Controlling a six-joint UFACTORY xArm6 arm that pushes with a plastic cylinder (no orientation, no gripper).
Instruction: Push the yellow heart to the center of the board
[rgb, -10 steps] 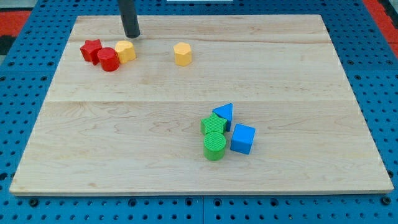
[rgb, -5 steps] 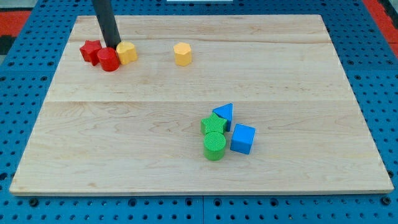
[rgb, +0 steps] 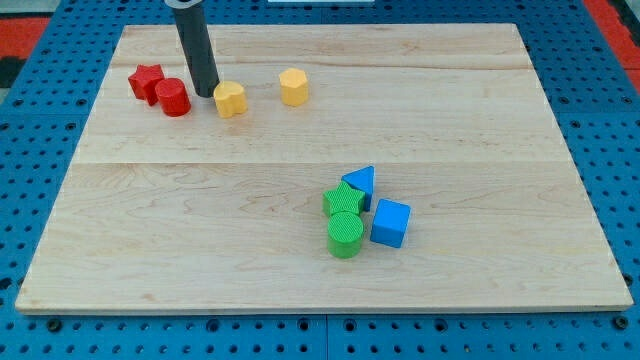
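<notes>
The yellow heart lies on the wooden board toward the view's upper left. My tip rests on the board just left of the yellow heart, touching or nearly touching it, between it and the red cylinder. The dark rod rises from the tip to the view's top edge.
A red star sits left of the red cylinder. A yellow hexagon lies right of the heart. Near the board's middle right, a blue triangle, green star, green cylinder and blue cube cluster together.
My tip moved level from behind the blocks to between the red cylinder and the yellow heart. The heart slid right and slightly down, away from the red cylinder.
</notes>
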